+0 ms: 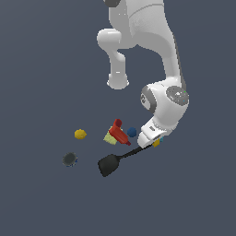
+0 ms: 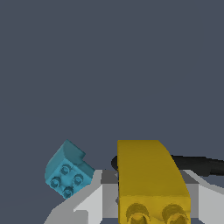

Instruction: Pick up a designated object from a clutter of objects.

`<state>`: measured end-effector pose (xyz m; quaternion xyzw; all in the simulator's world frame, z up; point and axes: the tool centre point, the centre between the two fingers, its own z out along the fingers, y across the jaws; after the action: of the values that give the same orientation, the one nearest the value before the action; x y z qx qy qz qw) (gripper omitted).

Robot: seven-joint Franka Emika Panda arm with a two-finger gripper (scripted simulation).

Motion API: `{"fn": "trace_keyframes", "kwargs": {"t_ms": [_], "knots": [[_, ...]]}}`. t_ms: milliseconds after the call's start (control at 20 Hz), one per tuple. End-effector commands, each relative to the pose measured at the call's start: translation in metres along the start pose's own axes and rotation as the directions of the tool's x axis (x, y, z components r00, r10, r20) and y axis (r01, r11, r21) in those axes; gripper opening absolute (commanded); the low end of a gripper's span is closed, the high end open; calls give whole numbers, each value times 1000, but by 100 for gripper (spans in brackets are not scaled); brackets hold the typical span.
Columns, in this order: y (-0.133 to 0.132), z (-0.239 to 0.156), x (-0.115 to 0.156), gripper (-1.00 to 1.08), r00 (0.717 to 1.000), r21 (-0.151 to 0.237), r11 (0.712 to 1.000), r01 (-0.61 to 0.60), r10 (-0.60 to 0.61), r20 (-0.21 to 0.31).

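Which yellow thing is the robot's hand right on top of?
The yellow block, sitting between the gripper fingers beside the cyan brick. The rounded yellow lump lies far off, alone, toward the exterior view's left.

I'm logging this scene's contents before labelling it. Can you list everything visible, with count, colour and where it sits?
yellow block: 1, yellow with dark holes, between the gripper's fingers
cyan brick: 1, cyan, studded, right beside the yellow block
black spatula: 1, black, handle running toward the gripper
red bottle-like piece: 1, red, middle of the clutter
pale block: 1, yellow-green, partly under the red piece
blue ball: 1, blue, between red piece and gripper
yellow lump: 1, yellow, rounded, apart toward the exterior view's left
dark disc: 1, dark, below the lump
gripper: 1, white, low over the floor, around the yellow block
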<state>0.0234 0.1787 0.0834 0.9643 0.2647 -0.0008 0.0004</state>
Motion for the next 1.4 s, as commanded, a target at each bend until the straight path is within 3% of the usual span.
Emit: {"fn": "trace_keyframes", "kwargs": {"t_ms": [0, 1350], "knots": [[13, -21, -9, -100, 1000, -1, 1000, -1, 1, -1], [169, -284, -120, -100, 1000, 2, 1000, 0, 0, -3]]}}
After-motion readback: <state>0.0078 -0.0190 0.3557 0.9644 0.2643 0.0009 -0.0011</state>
